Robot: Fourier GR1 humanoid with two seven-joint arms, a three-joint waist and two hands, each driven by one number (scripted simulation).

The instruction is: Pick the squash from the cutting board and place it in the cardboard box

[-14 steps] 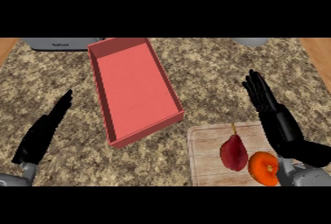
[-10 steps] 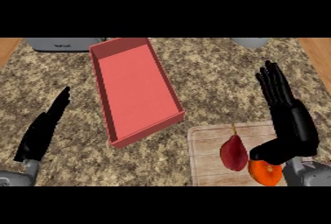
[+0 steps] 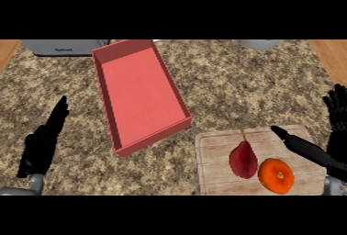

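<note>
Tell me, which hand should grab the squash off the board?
The right hand. It is right beside the cutting board, with its thumb stretched over the board near the dark red pear. The left hand is far off, on the other side of the red box.

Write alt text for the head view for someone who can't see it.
A dark red pear and an orange fruit lie side by side on a wooden cutting board at lower right, the open right hand beside it with its thumb over the board. A red box sits up-left on the speckled counter; the open left hand rests at lower left.
</note>
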